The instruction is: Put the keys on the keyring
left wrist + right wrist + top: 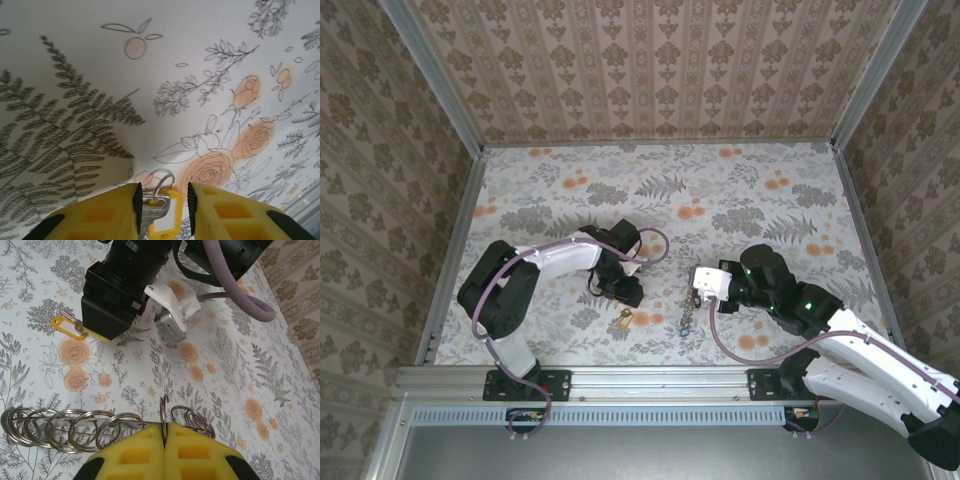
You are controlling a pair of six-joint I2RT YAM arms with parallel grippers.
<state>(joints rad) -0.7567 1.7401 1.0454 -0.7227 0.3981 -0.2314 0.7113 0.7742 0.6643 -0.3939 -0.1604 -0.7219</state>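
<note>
Right claw (164, 432) is seen pressed together, its yellow, hollow-celled fingers pinching one thin loop of the keyring (75, 427). The keyring is a row of overlapping silvery wire rings, held up above the table (225, 365) with rings out to both sides of that claw. Left claw (165, 200) is held with its black-edged yellow pads (137, 200) apart. A flat metal key (150, 212) and a glossy yellow plastic tag (169, 217) are seen in the gap, with a small wire loop (165, 181) poking past the tips. Whether they are pinched cannot be told. The table is covered in a matte floral print.
</note>
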